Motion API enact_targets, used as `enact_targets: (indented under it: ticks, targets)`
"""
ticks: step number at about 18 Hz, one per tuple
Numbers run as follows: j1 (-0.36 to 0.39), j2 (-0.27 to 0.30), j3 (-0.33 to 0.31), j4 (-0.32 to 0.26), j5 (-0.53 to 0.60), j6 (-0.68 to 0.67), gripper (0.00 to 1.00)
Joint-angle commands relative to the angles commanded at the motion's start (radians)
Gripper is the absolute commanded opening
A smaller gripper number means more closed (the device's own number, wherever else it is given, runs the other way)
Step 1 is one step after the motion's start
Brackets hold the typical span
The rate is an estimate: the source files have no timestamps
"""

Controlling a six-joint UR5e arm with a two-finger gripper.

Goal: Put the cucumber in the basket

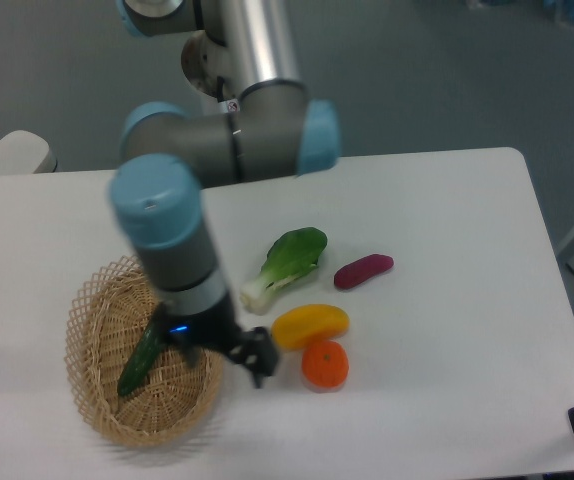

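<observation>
Cucumber lies inside the basket, slanted against the left of the wicker floor, with nothing else in there. The tool hangs over the basket's right rim, apparently open and empty. Placement looks done; the tool is already well clear above the rim.

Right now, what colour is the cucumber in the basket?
Dark green; the cucumber shows in the fixed camera view.
</observation>
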Motion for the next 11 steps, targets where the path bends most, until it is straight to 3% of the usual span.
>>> enact_targets:
  ticks: [4,8,11]
  targets:
    - [0.086,0.025,-0.012,-0.032,-0.006,0.286,1.0]
    - [0.155,0.028,-0.017,-0.078,-0.044,0.442,1.0]
    - [0.177,0.058,-0.044,-0.077,-0.052,0.499,1.0]
